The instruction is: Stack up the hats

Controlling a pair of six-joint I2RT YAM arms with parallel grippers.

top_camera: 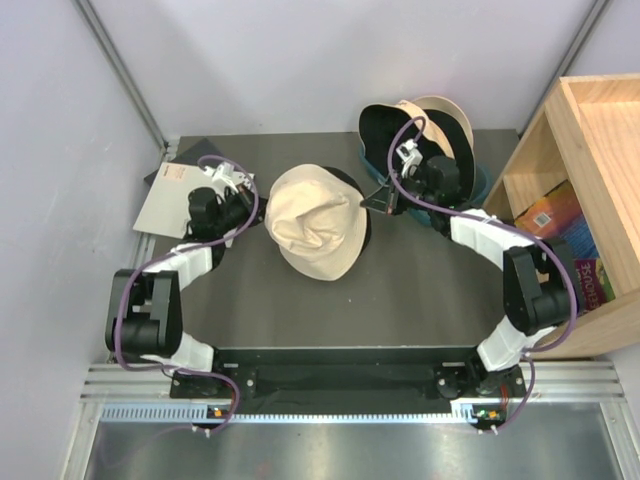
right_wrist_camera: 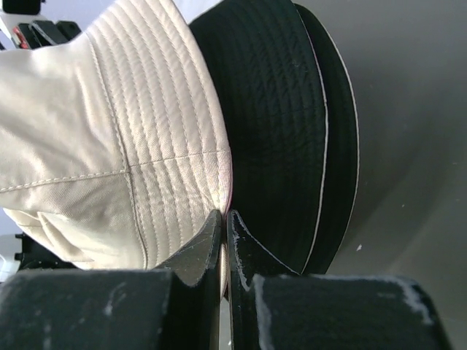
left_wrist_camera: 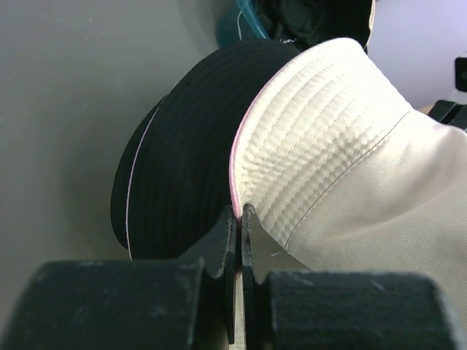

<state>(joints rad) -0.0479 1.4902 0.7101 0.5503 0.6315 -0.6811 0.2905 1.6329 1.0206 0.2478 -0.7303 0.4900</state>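
Note:
A cream bucket hat lies over a black hat at the middle of the table. My left gripper is shut on the cream hat's left brim. My right gripper is shut on its right brim. In the left wrist view the jaws pinch the cream brim, which has a pink edge, with the black hat behind. In the right wrist view the jaws pinch the cream brim beside the black hat. A beige hat with a black lining stands at the back right.
A teal tub holds the black-lined hat behind my right arm; it also shows in the left wrist view. A wooden shelf with books stands at the right. A white sheet lies at the left by the wall.

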